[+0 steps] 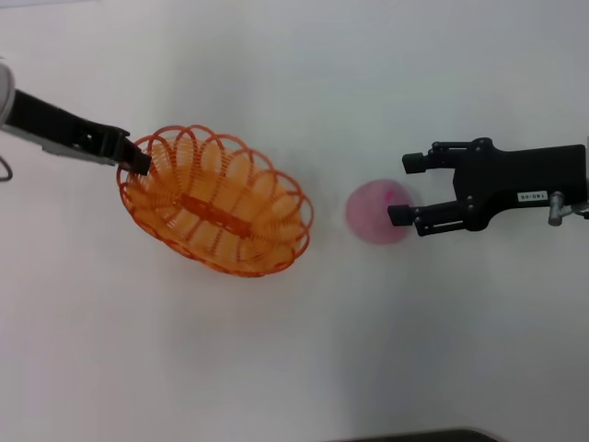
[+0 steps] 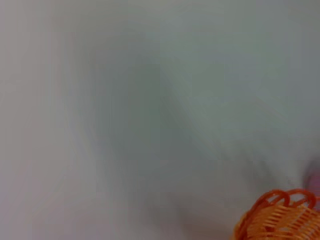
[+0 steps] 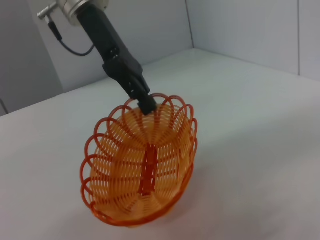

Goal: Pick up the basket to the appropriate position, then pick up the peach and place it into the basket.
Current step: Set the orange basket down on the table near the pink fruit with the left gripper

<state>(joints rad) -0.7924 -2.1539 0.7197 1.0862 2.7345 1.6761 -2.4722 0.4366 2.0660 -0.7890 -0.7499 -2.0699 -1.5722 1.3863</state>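
Observation:
The orange openwork basket (image 1: pixel 213 201) sits left of the table's middle. My left gripper (image 1: pixel 138 158) is shut on its scalloped rim at the far-left end. In the right wrist view the basket (image 3: pixel 142 165) is tilted, with the end held by the left gripper (image 3: pixel 145 102) raised and the opposite end low at the table. The pink peach (image 1: pixel 375 212) lies on the table to the right of the basket. My right gripper (image 1: pixel 405 190) is open just beside the peach, its lower finger overlapping the fruit's right edge. The left wrist view shows only a corner of the basket (image 2: pixel 280 217).
The white table (image 1: pixel 294 368) stretches all around the basket and peach. Grey walls (image 3: pixel 240 25) meet behind the table in the right wrist view. A dark edge (image 1: pixel 414 435) shows at the bottom of the head view.

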